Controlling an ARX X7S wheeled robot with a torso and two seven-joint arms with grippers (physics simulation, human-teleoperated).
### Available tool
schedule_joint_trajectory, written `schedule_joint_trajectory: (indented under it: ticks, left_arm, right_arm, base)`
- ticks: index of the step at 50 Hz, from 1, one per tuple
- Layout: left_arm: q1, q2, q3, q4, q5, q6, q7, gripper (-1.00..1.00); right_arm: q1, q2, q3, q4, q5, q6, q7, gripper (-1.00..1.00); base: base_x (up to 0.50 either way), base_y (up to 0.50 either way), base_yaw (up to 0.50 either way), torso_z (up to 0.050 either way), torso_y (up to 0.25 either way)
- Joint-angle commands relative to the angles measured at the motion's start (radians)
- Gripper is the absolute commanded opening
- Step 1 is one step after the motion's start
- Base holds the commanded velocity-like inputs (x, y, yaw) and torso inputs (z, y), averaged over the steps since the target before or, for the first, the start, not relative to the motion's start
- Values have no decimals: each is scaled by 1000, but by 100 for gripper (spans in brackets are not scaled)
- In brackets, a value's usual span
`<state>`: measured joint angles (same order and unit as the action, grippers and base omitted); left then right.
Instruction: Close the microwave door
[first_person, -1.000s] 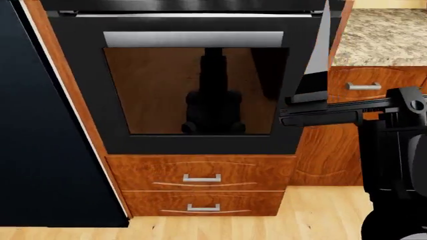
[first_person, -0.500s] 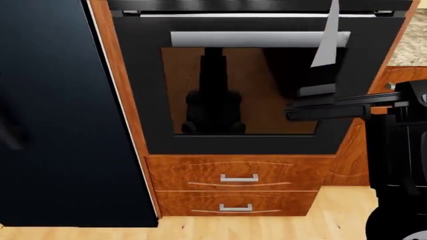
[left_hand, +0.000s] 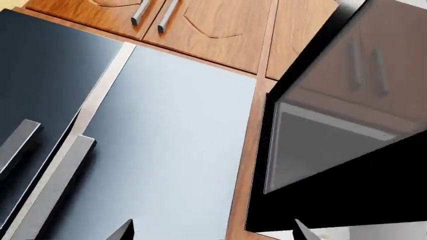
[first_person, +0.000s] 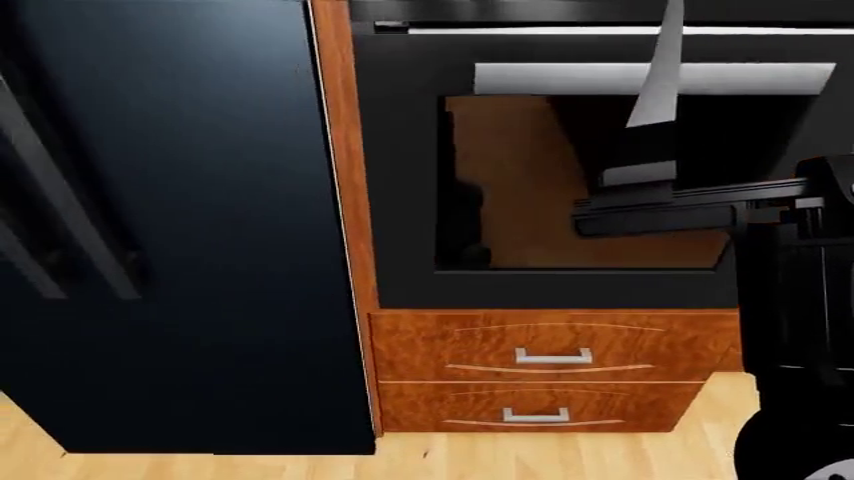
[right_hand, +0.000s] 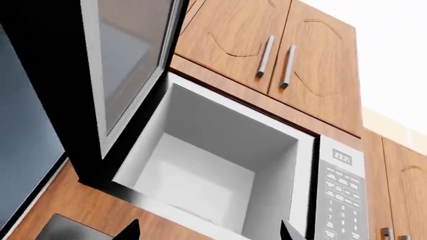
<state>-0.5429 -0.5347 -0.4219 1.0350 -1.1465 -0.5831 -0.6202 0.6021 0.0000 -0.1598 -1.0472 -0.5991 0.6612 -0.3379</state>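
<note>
The microwave (right_hand: 207, 160) sits high in the wooden cabinetry, its white cavity exposed. Its door (right_hand: 127, 65) is swung wide open on the fridge side, dark-framed with a glass pane. From the left wrist view I see the door's outer face (left_hand: 333, 150), dark and reflective. In the head view my right gripper's finger sticks up in front of the oven. My right gripper (right_hand: 208, 232) is open below the cavity, touching nothing; it points forward and up in front of the oven. The left gripper (left_hand: 213, 235) is open and empty, facing the fridge and the door; it is out of the head view.
A tall dark fridge (first_person: 174, 230) with long handles (left_hand: 50, 175) stands left of the oven (first_person: 574, 180). Two wooden drawers (first_person: 554, 355) lie under the oven. The microwave's keypad (right_hand: 340, 200) is beside the cavity, and upper cabinets (right_hand: 280, 55) are above.
The head view has swung left: fridge, oven and drawers slid rightward in the picture, and the countertop left the view. The right arm keeps its place in the view.
</note>
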Motion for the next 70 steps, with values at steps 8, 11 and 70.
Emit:
schedule_joint_trajectory:
  ticks: [8, 11, 70]
  left_arm:
    - [16, -32, 28, -4, 1, 49, -19, 100]
    - [18, -36, 32, -5, 1, 55, -22, 100]
    - [42, -114, 83, -13, -8, 158, -72, 100]
  right_arm:
    - [12, 0, 7, 0, 2, 6, -3, 100]
    - [14, 0, 6, 0, 1, 8, -4, 100]
    - [43, 0, 22, 0, 18, 29, -17, 100]
  base:
    - [0, 500, 0, 0, 0]
    - [0, 500, 0, 0, 0]
    - [110, 329, 0, 0, 0]
